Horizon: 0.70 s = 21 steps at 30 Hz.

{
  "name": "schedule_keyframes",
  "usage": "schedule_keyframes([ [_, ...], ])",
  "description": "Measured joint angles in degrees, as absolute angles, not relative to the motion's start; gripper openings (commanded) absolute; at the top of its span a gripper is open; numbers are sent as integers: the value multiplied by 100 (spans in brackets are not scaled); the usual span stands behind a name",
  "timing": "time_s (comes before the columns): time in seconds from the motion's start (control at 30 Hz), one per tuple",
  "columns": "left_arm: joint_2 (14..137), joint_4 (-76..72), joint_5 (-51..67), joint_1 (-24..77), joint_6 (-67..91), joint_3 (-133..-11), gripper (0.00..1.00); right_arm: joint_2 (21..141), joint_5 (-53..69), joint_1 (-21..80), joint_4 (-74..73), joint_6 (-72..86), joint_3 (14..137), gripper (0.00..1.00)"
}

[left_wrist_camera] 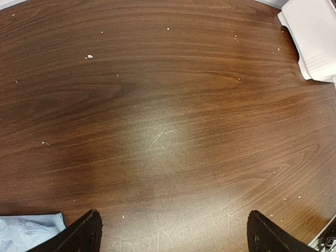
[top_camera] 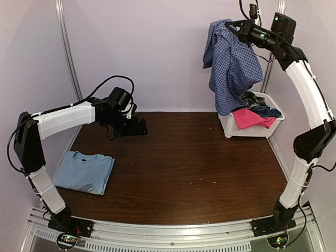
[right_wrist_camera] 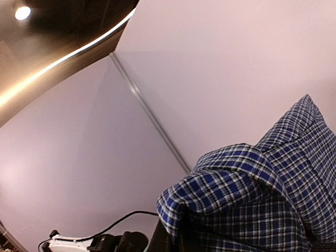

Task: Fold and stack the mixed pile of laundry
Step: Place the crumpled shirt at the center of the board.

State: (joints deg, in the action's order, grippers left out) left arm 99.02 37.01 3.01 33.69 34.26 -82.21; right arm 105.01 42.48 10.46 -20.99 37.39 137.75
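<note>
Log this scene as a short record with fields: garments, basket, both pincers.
Folded: light blue T-shirt, flat on the table, near left
Held up: blue check shirt, hanging over the basket
Basket: white, far right; pink piece over its rim, dark pieces inside
Left pincer: open, empty, over bare table
Right pincer: shut on the blue check shirt

The table (top_camera: 173, 168) is dark wood grain, smooth with a soft shine, the basket (top_camera: 229, 125) is white plastic, and the checked shirt (top_camera: 231, 68) is matt cloth.
</note>
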Motion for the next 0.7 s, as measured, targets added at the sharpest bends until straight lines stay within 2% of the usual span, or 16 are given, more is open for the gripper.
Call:
schedule_keyframes([
  [0.17,9854,3581,235,3369,3647,-8143,98,10512,4821,2359,-1678,4274,13843,0],
  [0.23,9747,3555,154,3369,3730,-7999,98,10497,4998,2530,-1459,4440,13826,0],
  [0.27,9649,3557,80,3369,3789,-7876,98,10427,5061,2523,-1409,4482,13710,5],
  [0.3,9550,3570,8,3369,3835,-7771,98,10322,5083,2432,-1420,4488,13520,31],
  [0.33,9452,3586,-60,3369,3885,-7675,98,10180,5078,2316,-1476,4425,13253,47],
  [0.37,9365,3601,-123,3369,3938,-7596,98,9992,5024,2261,-1590,4298,12886,56],
  [0.43,9111,3614,-261,3369,4036,-7358,98,9533,4676,1778,-2075,3771,11915,85],
  [0.47,8947,3614,-318,3367,4084,-7203,98,9358,4477,1601,-2355,3483,11465,90],
  [0.57,8447,3695,-451,3369,4222,-6766,98,9113,3927,1229,-3214,2705,10248,94],
  [0.7,7743,3789,-534,3369,4348,-6178,98,9091,3465,1326,-4163,1920,8733,89],
])
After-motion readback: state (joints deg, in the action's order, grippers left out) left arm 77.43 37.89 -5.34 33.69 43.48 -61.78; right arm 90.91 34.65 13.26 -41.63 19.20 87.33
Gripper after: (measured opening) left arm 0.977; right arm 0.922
